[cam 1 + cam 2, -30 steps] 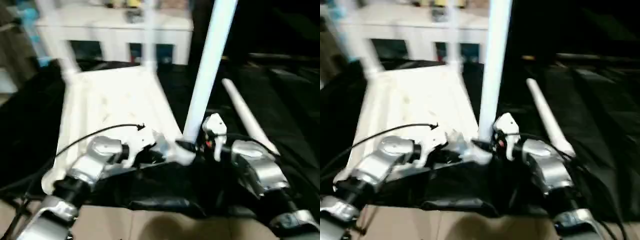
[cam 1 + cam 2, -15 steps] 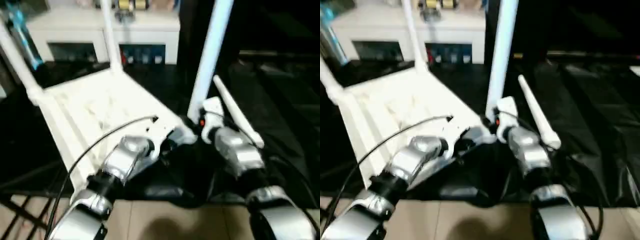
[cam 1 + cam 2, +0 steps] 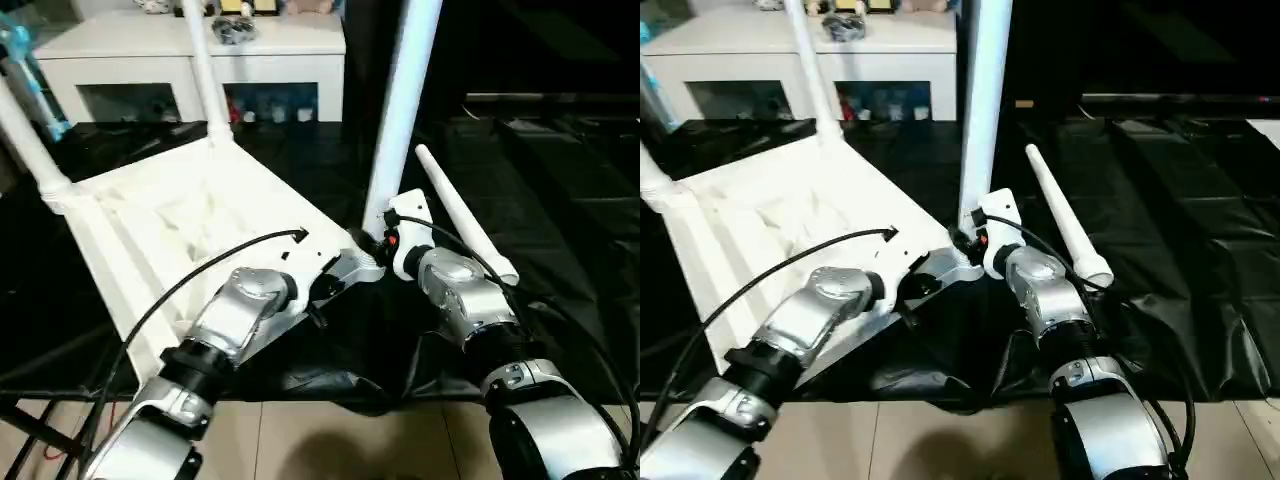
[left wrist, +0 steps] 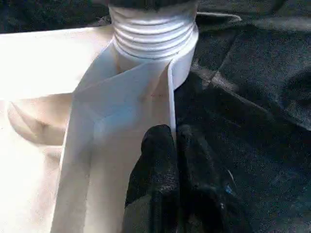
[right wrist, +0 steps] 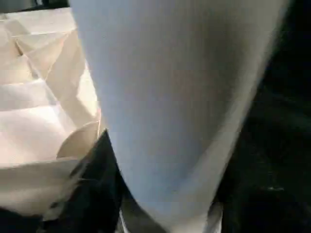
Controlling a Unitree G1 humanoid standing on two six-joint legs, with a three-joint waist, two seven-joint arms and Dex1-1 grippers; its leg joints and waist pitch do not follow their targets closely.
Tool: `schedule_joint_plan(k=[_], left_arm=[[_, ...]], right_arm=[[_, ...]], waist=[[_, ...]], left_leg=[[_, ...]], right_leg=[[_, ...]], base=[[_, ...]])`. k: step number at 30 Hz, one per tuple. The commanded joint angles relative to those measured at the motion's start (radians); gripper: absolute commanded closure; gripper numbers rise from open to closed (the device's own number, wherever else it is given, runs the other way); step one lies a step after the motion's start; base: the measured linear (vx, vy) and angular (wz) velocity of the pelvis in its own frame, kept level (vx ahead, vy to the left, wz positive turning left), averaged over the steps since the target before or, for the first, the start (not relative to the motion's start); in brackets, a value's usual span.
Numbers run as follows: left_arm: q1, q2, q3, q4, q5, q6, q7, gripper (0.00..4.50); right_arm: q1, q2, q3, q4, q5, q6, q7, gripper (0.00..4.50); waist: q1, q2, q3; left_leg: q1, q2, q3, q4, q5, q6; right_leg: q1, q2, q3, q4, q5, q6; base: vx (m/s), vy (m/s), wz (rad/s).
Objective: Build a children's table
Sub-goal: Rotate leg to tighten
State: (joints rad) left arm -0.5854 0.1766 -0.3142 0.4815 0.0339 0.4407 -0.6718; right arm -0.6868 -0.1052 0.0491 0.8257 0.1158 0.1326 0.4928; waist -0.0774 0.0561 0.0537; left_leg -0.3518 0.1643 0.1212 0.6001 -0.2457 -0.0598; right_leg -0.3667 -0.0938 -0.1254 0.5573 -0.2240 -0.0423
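Black sheeting [image 3: 560, 180] covers the work surface, with a white cabinet [image 3: 190, 60] behind it. On the sheet lies the upturned tabletop [image 3: 190, 225], ribbed side up, with 2 legs standing at its far corners [image 3: 205, 70] [image 3: 25, 135]. A 3rd leg [image 3: 400, 110] rises upright from the near corner socket [image 4: 153, 41], its long axis vertical, and a 4th leg [image 3: 465, 225] lies loose on the sheet just right of that corner, pointing away from the robot.

The left gripper [image 4: 175, 145] is pinched nearly shut on the thin rim wall of the tabletop, just short of the socket, apparently to steady the corner. The right gripper [image 3: 385, 240] sits at the foot of the upright leg; in its wrist view the leg [image 5: 184, 97] looms between dark fingers [image 5: 104, 165] that flank it, but whether they press on it or stand slack cannot be told.

The coming move likely turns on that vertical axis: seating the leg means turning or pushing it straight down into the socket, and the right arm is the nearer one, the leg lying directly ahead of its fingers.
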Motion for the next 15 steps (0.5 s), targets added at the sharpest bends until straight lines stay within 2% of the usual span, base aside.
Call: schedule_joint_plan(k=[1,2,3,5,6,7,9,10,12,13,14,15], left_arm=[[-0.012,0.006,-0.013,-0.040,0.001,-0.049,-0.021,4.50],[-0.010,0.010,-0.015,-0.044,-0.001,-0.055,-0.031,4.50],[-0.005,0.020,-0.020,-0.051,-0.002,-0.076,-0.052,4.50],[0.003,0.034,-0.025,-0.063,-0.008,-0.091,-0.083,4.50],[0.005,0.037,-0.026,-0.066,-0.010,-0.096,-0.090,4.50],[0.017,0.056,-0.030,-0.087,-0.023,-0.109,-0.137,4.50],[0.022,0.065,-0.033,-0.095,-0.025,-0.114,-0.157,4.50],[0.026,0.074,-0.036,-0.102,-0.030,-0.122,-0.178,4.50],[0.033,0.090,-0.041,-0.111,-0.038,-0.145,-0.216,4.50],[0.037,0.101,-0.044,-0.115,-0.045,-0.176,-0.247,4.50],[0.041,0.111,-0.046,-0.120,-0.053,-0.176,-0.272,4.50],[0.047,0.127,-0.051,-0.127,-0.064,-0.196,-0.315,4.50]], right_arm=[[0.054,0.022,0.057,0.058,-0.007,0.047,0.077,1.47],[0.054,0.017,0.060,0.046,-0.008,0.046,0.091,1.47],[0.056,0.001,0.070,0.020,-0.016,0.036,0.118,1.40],[0.061,-0.024,0.084,-0.021,-0.022,0.029,0.164,1.12],[0.062,-0.029,0.085,-0.031,-0.020,0.030,0.175,1.04],[0.076,-0.068,0.093,-0.102,-0.006,0.036,0.244,0.99],[0.082,-0.086,0.098,-0.131,-0.005,0.035,0.274,0.80],[0.090,-0.104,0.103,-0.156,-0.005,0.038,0.302,0.68],[0.105,-0.138,0.119,-0.202,-0.003,0.050,0.357,0.54],[0.116,-0.159,0.127,-0.231,-0.002,0.056,0.394,0.54],[0.126,-0.180,0.139,-0.258,-0.001,0.061,0.429,0.54],[0.142,-0.210,0.155,-0.298,0.005,0.072,0.478,0.54]], waist=[[-0.003,0.001,-0.031],[0.001,0.001,-0.032],[0.005,-0.004,-0.035],[0.014,-0.001,-0.041],[0.014,-0.001,-0.041],[0.027,0.002,-0.056],[0.037,0.000,-0.058],[0.040,-0.003,-0.058],[0.049,-0.003,-0.066],[0.058,-0.002,-0.074],[0.065,-0.003,-0.079],[0.071,-0.004,-0.081]], left_leg=[[-0.004,0.049,-0.027,-0.096,-0.487,0.019],[-0.005,0.049,-0.025,-0.096,-0.458,0.026],[-0.005,0.051,-0.021,-0.095,-0.419,0.035],[-0.017,0.058,-0.019,-0.097,-0.335,0.052],[-0.017,0.058,-0.019,-0.097,-0.335,0.052],[-0.019,0.069,-0.008,-0.091,-0.186,0.089],[-0.013,0.070,0.003,-0.092,-0.189,0.109],[-0.012,0.068,0.015,-0.090,-0.221,0.105],[-0.015,0.065,0.022,-0.085,-0.158,0.111],[-0.019,0.066,0.024,-0.076,-0.054,0.140],[-0.021,0.062,0.026,-0.063,0.049,0.174],[-0.022,0.062,0.027,-0.059,0.087,0.191]], right_leg=[[0.013,-0.081,0.034,-0.106,-0.608,-0.027],[0.014,-0.082,0.040,-0.104,-0.590,-0.038],[0.013,-0.082,0.046,-0.102,-0.558,-0.056],[0.024,-0.083,0.055,-0.087,-0.461,-0.089],[0.024,-0.083,0.055,-0.087,-0.461,-0.089],[0.029,-0.076,0.062,-0.061,-0.228,-0.164],[0.025,-0.071,0.062,-0.057,-0.196,-0.189],[0.017,-0.065,0.065,-0.057,-0.216,-0.205],[0.025,-0.063,0.069,-0.046,-0.142,-0.222],[0.031,-0.064,0.070,-0.029,-0.022,-0.241],[0.030,-0.062,0.071,-0.012,0.106,-0.265],[0.030,-0.060,0.072,-0.005,0.161,-0.273]], base=[[0.000,0.000,0.00],[0.000,0.000,0.00],[0.000,0.000,0.00],[0.000,0.000,0.00],[0.000,0.000,0.00],[0.000,0.000,0.00],[0.030,-0.009,0.04],[0.060,-0.018,0.08],[0.075,-0.021,0.04],[0.078,-0.022,0.01],[0.069,-0.017,-0.04],[0.064,-0.012,0.01]])
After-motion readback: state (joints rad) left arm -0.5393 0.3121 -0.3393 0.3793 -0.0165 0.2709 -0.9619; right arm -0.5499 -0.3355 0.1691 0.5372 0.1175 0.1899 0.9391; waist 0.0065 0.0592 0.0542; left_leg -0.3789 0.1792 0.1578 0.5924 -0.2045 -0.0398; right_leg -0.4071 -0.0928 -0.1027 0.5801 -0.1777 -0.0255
